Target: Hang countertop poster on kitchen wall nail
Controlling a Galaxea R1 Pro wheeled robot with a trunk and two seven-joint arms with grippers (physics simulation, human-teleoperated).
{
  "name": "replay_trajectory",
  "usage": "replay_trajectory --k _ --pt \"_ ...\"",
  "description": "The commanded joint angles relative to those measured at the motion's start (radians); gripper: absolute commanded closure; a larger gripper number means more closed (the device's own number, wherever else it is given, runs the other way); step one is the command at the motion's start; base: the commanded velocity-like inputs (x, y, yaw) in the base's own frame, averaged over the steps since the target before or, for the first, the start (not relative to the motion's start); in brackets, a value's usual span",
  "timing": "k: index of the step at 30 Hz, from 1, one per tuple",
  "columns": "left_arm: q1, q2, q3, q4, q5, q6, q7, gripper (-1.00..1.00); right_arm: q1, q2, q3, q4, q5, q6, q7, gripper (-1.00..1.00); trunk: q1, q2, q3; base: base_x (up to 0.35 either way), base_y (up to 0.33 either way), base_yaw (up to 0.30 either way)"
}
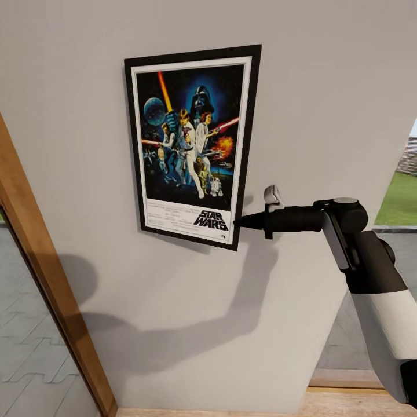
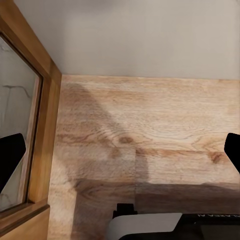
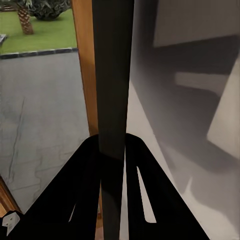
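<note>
Right gripper (image 1: 238, 221) of mine pinches the poster (image 1: 191, 139) by its lower right edge, against the grey wall (image 1: 324, 87); left gripper (image 2: 120, 150) spread.

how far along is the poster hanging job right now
Done: the poster is off the counter and up against the wall. In hand: the right claw is shut on its lower right edge. Left: seating it on a nail, hidden here, then letting go.

Head view: faces the grey wall (image 1: 324, 87) close up, angled slightly down; wooden door frame (image 1: 46, 278) at left. Left wrist view: looks straight down on the wood floor (image 2: 150, 135) at the wall's foot. Right wrist view: sights along the poster (image 3: 112, 80) edge-on, very near. All three share wall and door frame.
</note>
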Motion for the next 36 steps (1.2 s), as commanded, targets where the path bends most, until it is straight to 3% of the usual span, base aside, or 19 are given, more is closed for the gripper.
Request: replay_trajectory --k 1,36 --pt "0.0 -0.001 0.005 -0.001 -0.004 -0.002 -0.007 -1.0 0.0 -0.001 0.001 0.0 -0.006 0.008 -0.001 1.0 0.0 -0.001 0.0 0.0 0.0 0.0" --pt "0.0 -0.001 0.005 -0.003 -0.004 -0.002 -0.007 -1.0 0.0 0.0 0.001 0.0 -0.005 0.008 -0.002 1.0 0.0 -0.001 0.0 0.003 -0.008 0.0"
